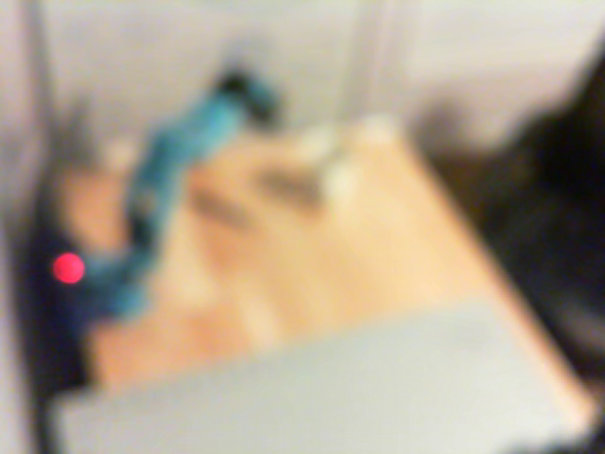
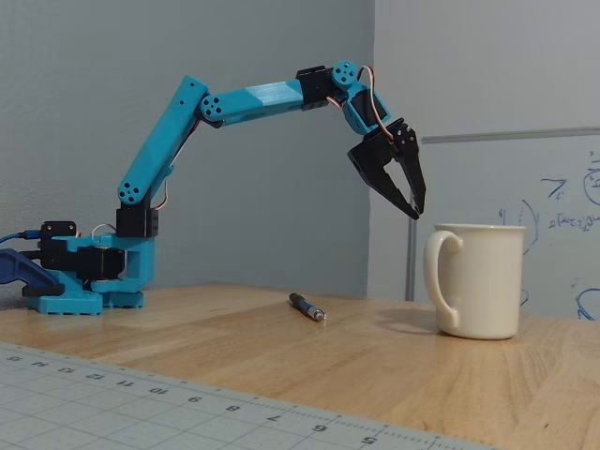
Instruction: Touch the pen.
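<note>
Pen (image 2: 307, 307) flat on the tabletop (image 2: 281, 347), well below the jaws and left of them in the fixed view, silvery tip pointing right toward the white mug (image 2: 476, 279). Gripper (image 2: 413, 203) aloft, jaws nearly together, empty. Overhead view too blurred; pen indistinguishable there.

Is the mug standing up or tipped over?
Standing up. In the fixed view the mug sits flat on the table, rim on top.

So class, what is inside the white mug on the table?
In the fixed view the mug is seen side-on, so its wall hides the inside; contents cannot be told. The gripper hangs to the left of the mug, not inside. The overhead view is too blurred to help.
</note>
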`<state>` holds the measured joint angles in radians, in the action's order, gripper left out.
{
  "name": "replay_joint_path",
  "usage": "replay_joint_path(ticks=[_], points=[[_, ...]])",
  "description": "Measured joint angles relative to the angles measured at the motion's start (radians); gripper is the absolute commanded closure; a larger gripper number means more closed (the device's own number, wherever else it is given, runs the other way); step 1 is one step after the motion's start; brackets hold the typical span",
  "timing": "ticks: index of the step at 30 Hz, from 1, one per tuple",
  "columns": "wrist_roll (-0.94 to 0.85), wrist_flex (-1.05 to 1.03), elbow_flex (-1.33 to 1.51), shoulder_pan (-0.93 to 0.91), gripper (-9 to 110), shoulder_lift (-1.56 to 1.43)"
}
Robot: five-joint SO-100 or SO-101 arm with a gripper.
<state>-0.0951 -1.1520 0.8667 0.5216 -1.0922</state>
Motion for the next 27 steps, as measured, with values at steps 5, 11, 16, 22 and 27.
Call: replay_joint_path(ticks=[5,11,16,22,27], points=[[-0.080,0.015,0.413,-0.067,101,-0.129],[-0.098,0.021,1.370,-0.106,101,-0.640],[-0.095,0.023,2.013,-0.115,101,-1.267],[-0.098,0.021,2.255,-0.110,101,-2.063],[-0.098,0.018,2.289,-0.112,101,-2.187]])
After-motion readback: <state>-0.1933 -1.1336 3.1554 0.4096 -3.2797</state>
